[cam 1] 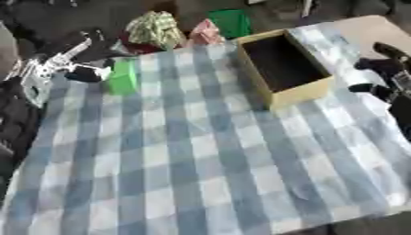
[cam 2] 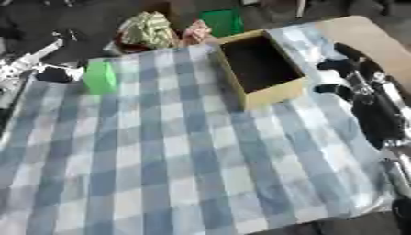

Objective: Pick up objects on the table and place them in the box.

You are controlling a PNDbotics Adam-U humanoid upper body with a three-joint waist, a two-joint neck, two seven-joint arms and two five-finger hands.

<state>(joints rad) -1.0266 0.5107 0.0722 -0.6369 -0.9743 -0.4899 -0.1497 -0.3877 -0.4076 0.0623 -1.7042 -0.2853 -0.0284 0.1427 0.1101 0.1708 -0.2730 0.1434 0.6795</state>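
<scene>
Left hand (cam 1: 80,71) is open beside the upright green block (cam 1: 123,77) at the cloth's far-left edge; right hand's (cam 2: 345,69) finger state unclear.

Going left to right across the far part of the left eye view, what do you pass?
Left robot hand → green block → checked green-and-white bundle → pink packet → open box → right robot hand.
</scene>
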